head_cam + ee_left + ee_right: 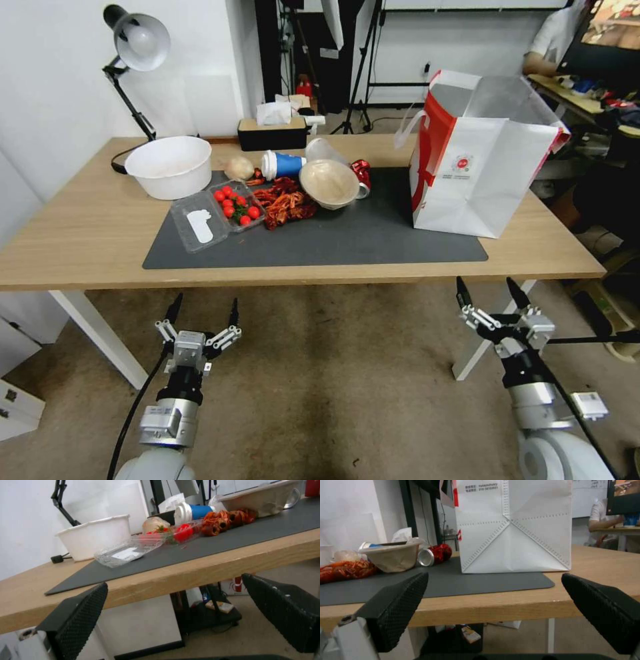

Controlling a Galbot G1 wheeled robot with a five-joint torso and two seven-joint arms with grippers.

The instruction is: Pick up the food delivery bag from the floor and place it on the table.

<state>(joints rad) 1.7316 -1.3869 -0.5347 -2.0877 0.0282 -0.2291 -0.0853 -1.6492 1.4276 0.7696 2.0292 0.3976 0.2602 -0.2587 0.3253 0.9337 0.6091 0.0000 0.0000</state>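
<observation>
Already the food delivery bag (480,167) stands upright on the bench (87,233) in the head view, at the right of the frame, its base partly on the dark grey mat (347,240) and partly on bare wood. Left of it on the mat lie a tipped paper bowl (328,183), a red can (362,175), a blue cup (281,165) on its side, a heap of red crayfish (283,202) and an open clear box of cherry tomatoes (235,207). A white bowl (169,165) sits at the mat's upper-left corner, with a desk lamp (137,47) behind it. Low in the frame both arms hang over the floor (333,373) in front of the bench: the left gripper (203,313) at lower left and the right gripper (485,291) at lower right, each with fingers spread and holding nothing.

From the left wrist view, the two black fingers (78,620) stand wide apart below the bench edge (200,567); above it are the white bowl (96,536), the tomato box (150,543) and the crayfish (226,521).

From the right wrist view, the spread fingers (400,605) frame the bag's white side (516,530), which rests on the mat near its corner. The can (433,553) lies beside the paper bowl, possibly touching it, though I can't be sure from this angle.
</observation>
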